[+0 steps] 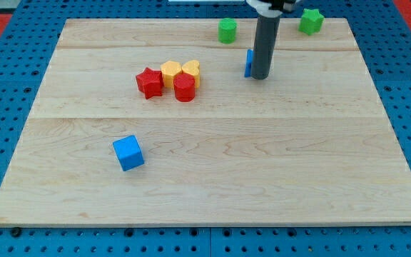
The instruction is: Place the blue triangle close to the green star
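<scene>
Clearly the step in hand is a push toward the view's upper right, and doing it well starts from what lies across the pale wooden board (212, 178) from the view's left to its right: 1 blue cube (128, 153) sits alone low on the left, well apart from everything; a tight cluster of 4 blocks follows, a red star (148, 82), a yellow block (171, 71) whose shape I cannot settle, a yellow heart-like block (191, 69) and a red cylinder (185, 88), all touching one another; a green cylinder-like block (227, 31) stands near the top edge; then the blue triangle (249, 62), mostly hidden, shows only as a thin blue sliver at the left flank of the rod; last, the green star (310, 21) rests at the top right corner. As I judge it, the triangle sits on the wrong side for a direct shove, since my tip (260, 76) stands between it and the star, so I would circle round to the triangle's lower left and push steadily up and right, keeping contact centred so the piece does not spin off. As for pose, the dark rod hangs straight and upright from the top of the view, bare, grasping nothing, its end touching or just beside the triangle
</scene>
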`<state>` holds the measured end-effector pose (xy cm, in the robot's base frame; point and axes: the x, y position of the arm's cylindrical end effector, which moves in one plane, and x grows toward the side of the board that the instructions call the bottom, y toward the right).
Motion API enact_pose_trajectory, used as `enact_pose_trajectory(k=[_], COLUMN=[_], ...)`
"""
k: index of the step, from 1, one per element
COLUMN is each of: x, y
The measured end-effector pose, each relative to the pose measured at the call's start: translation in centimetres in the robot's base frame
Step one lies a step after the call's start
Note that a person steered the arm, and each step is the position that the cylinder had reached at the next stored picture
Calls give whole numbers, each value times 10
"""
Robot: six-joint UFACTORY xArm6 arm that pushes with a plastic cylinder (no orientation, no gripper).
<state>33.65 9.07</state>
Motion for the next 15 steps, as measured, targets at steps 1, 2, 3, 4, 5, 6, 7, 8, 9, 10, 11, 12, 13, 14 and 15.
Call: enact_pose_trajectory(k=[1,2,3,4,5,6,7,8,9,10,11,12,13,14,15], x=[-30,-59,-75,-84,-103,-107,-103,-99,-99,-84,-61,-56,-45,-16,-25], y=[-21,-42,-60,-80,-69,-35,-9,-23,9,38,44,73,103,120,133])
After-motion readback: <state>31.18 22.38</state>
